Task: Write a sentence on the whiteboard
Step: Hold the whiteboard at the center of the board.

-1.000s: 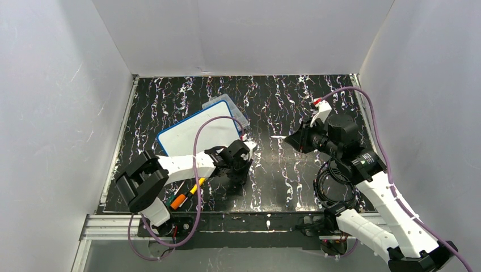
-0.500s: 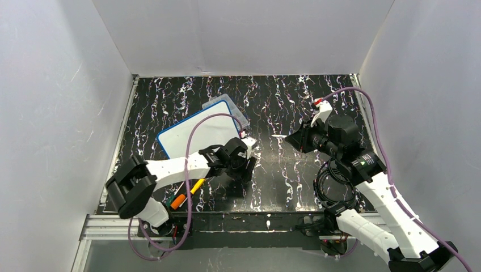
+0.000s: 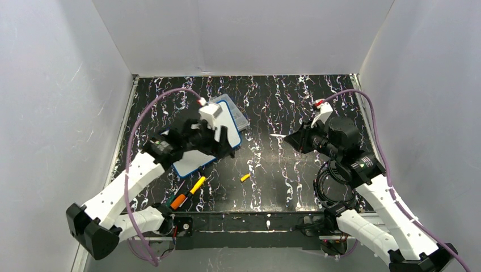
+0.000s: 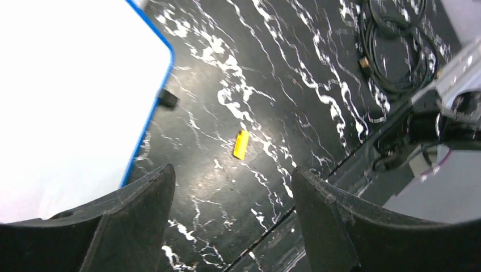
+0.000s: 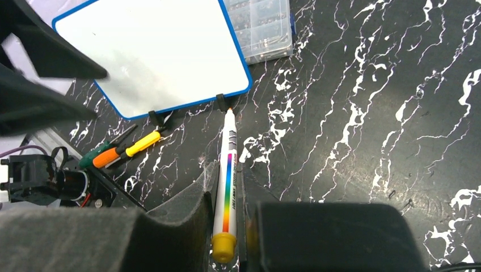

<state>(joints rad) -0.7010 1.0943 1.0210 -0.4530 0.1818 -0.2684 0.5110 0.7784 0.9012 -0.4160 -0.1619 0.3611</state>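
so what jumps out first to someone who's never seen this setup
The whiteboard with its blue rim, bare of writing, lies left of centre on the black marbled table. The right gripper has its jaws shut on a rainbow-striped marker, tip aimed at the board. A small yellow piece lies loose on the table between the arms.
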